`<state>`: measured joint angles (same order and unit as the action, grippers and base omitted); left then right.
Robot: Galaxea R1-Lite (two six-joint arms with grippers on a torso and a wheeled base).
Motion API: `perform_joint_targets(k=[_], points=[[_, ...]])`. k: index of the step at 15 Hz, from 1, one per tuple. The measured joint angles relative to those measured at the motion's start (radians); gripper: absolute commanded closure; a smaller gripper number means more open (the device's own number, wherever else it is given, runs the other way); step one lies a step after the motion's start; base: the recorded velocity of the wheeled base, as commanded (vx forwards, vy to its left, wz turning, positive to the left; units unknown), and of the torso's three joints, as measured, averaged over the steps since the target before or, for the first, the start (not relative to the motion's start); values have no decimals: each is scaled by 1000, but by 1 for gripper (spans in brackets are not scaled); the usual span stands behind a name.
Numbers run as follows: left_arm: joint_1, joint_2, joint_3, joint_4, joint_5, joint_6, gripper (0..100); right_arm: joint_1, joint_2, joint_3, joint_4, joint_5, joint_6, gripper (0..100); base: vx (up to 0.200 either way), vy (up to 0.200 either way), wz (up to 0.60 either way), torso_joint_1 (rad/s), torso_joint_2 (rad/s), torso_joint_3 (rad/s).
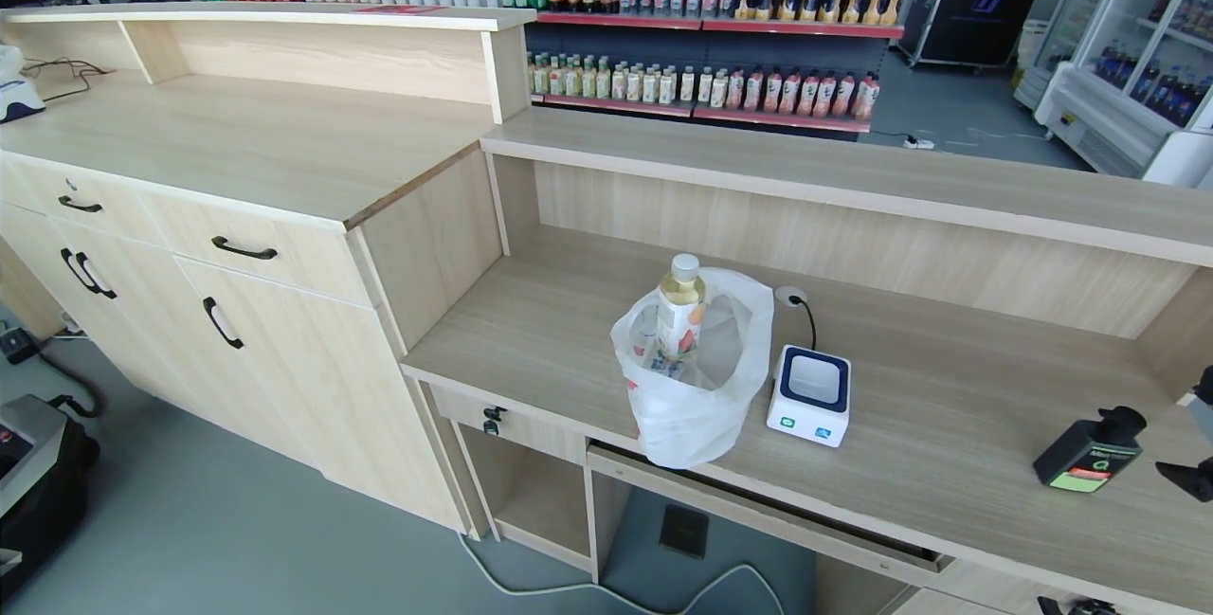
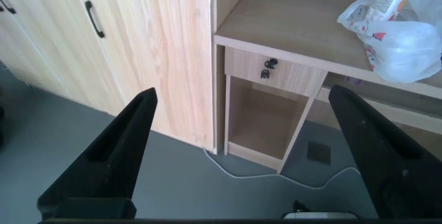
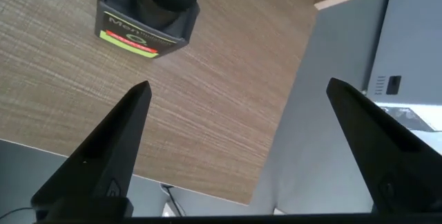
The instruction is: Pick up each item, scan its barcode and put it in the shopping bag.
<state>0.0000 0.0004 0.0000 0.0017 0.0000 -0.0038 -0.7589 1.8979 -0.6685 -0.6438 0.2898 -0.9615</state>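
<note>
Dark black-capped bottle [image 1: 1090, 452] stands cap-up on the tabletop [image 1: 948, 425], just beside the spread right claw [image 3: 238, 86], the nearer one; the left claw [image 2: 243, 91], also spread, hangs well apart past the shopping bag [image 1: 692, 388]

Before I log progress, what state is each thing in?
White plastic shopping bag: open, upright on counter.
Pale capped drink bottle: upright inside bag.
White square barcode scanner: beside bag, cabled.
Black green-labelled container: on counter, unbagged.
Left end effector: open, empty.
Right end effector: open, empty.
</note>
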Motion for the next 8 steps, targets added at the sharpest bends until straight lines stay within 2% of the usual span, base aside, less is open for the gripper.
perform_joint_targets(k=[2, 8], points=[[0, 0, 0, 0, 0, 0, 0, 2, 37, 0, -17, 43, -31, 0, 0, 0, 0, 0, 0, 0], [0, 0, 0, 0, 0, 0, 0, 5, 95, -14, -16, 85, -27, 0, 0, 0, 0, 0, 0, 0]])
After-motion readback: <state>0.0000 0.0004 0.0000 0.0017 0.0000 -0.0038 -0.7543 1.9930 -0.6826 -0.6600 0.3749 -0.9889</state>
